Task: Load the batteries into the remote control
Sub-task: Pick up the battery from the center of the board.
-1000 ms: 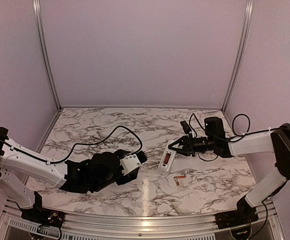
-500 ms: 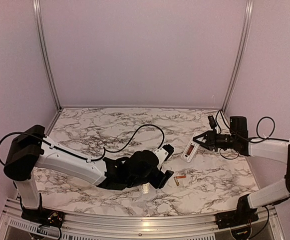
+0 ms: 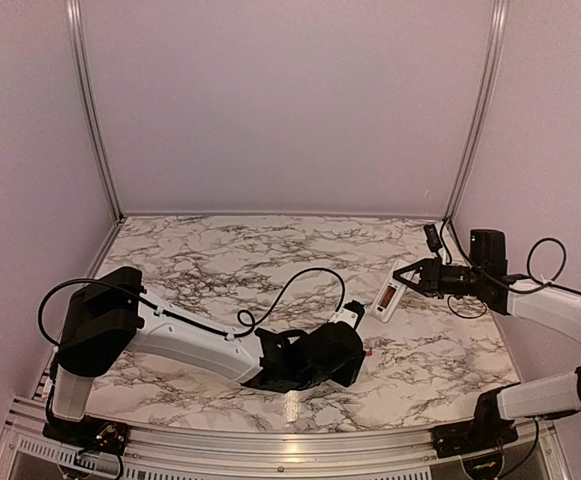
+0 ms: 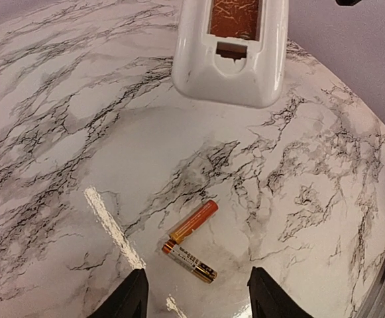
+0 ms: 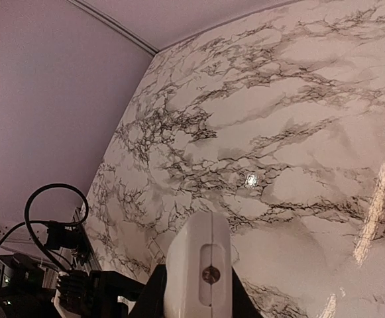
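Note:
Two coppery-orange batteries [image 4: 192, 240] lie in a V on the marble table, touching at one end. My left gripper [image 4: 197, 298] is open just above them, its fingertips [image 4: 131, 295] on either side. In the top view the left gripper [image 3: 353, 352] hides them, apart from a speck of orange. My right gripper [image 3: 407, 281] is shut on the white remote control [image 3: 388, 294] and holds it above the table, its open battery recess showing. The remote also shows in the left wrist view [image 4: 232, 50] and end-on in the right wrist view [image 5: 199, 265].
Lilac walls with metal corner posts [image 3: 92, 110] enclose the table. A black cable [image 3: 280, 295] loops over the table from the left arm. A glare stripe [image 4: 112, 225] lies beside the batteries.
My left arm swept right across the table to the batteries. My right gripper carried the remote up and to the right, off the table.

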Tool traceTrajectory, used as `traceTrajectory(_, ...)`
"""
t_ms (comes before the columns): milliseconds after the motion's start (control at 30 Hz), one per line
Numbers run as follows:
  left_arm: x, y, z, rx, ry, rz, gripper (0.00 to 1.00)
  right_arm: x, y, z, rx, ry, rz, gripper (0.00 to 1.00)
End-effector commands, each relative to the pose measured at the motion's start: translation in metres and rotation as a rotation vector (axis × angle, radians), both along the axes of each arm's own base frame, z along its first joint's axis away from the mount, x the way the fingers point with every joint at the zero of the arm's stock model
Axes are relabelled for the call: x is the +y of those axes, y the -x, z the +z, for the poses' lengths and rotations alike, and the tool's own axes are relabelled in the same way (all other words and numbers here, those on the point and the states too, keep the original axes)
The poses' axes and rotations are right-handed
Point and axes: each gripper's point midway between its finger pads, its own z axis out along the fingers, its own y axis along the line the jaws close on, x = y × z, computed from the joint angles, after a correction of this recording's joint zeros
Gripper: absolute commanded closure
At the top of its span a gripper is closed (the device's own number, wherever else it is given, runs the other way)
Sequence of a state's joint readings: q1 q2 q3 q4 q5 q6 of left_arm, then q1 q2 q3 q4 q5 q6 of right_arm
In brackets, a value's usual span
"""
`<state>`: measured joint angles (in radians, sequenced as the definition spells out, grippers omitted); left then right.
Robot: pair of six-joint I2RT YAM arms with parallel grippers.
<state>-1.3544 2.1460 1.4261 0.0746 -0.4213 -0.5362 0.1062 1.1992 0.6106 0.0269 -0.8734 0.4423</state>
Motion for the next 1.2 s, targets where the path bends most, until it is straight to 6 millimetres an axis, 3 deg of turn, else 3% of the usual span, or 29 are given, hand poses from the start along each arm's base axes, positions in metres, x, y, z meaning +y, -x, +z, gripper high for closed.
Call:
traceTrajectory(0,0.009,-0.006,-0.02,0.024,-0.067,0.078,0.47,-0.003,0.0,0.013,-0.063,0.016,-0.002,1.0)
traceTrajectory(900,-0.007,-0.011,-0.055,0.037,-0.187,0.079,0.53,-0.003,0.0,0.009,-0.051,0.013,0.003,1.0)
traceTrajectory(1167,0.005,-0.011,-0.063,0.038,-0.266,0.088,0.59,-0.002,-0.001,0.008,-0.044,0.006,0.006,1.0)
